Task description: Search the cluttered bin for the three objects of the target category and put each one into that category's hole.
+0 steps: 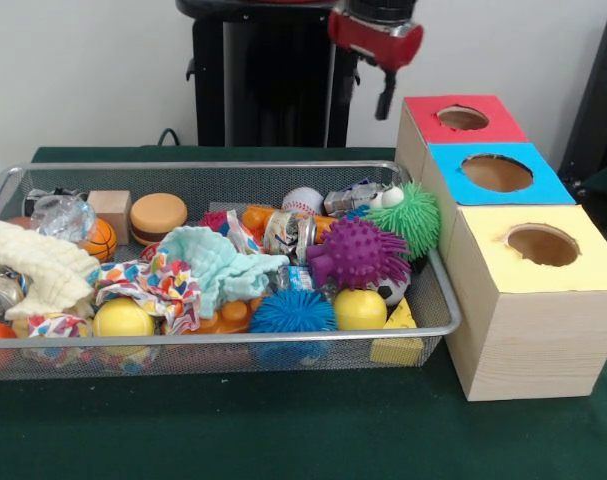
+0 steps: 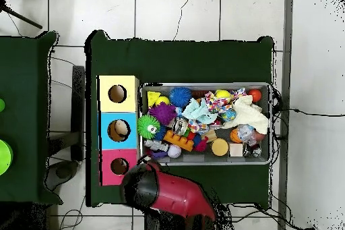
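The cluttered bin (image 1: 233, 166) is a long silver mesh tray on the green table, packed with toys and cloths; it also shows in the overhead view (image 2: 202, 85). The red-surround hole (image 1: 463, 118) tops the farthest of three joined pale wood boxes to the right of the bin; it also shows in the overhead view (image 2: 119, 166). My gripper (image 1: 385, 98) hangs from the red arm head, high above the bin's far right corner and just left of the red hole. Nothing shows in it. In the overhead view the arm (image 2: 168, 193) covers the gripper.
Blue-surround hole (image 1: 496, 172) and yellow-surround hole (image 1: 543, 244) sit nearer the camera. In the bin: purple spiky ball (image 1: 358, 252), green spiky ball (image 1: 415, 215), blue spiky ball (image 1: 291, 312), baseball (image 1: 303, 200), yellow ball (image 1: 360, 309), teal cloth (image 1: 218, 262), cream cloth (image 1: 33, 265), burger toy (image 1: 158, 217).
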You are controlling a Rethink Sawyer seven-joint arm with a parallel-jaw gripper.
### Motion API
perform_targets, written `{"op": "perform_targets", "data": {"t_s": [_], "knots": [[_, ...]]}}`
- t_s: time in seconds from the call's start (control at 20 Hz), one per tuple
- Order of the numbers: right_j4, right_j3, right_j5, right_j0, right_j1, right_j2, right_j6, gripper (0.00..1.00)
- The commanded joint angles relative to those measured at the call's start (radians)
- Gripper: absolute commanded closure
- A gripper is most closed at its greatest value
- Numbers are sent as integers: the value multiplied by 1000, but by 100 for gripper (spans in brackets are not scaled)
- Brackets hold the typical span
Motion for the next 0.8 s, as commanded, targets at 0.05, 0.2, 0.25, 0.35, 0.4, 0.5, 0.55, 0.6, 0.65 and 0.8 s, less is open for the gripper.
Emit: {"op": "perform_targets", "data": {"t_s": [0.05,0.2,0.25,0.35,0.4,0.5,0.55,0.6,0.65,0.8], "knots": [[-163,-40,3,-142,-10,186,-197,0],[-221,-34,-41,-193,8,230,-173,0],[-245,-32,-62,-204,10,239,-160,0],[-288,-42,-77,-232,24,254,-154,0],[-307,-46,-79,-248,30,265,-154,0],[-346,-47,-97,-285,46,294,-155,0],[-367,-46,-112,-302,57,307,-150,0],[-389,-44,-128,-319,67,321,-146,0],[-410,-40,-149,-333,78,328,-141,0],[-483,-41,-195,-378,112,348,-128,0]]}}
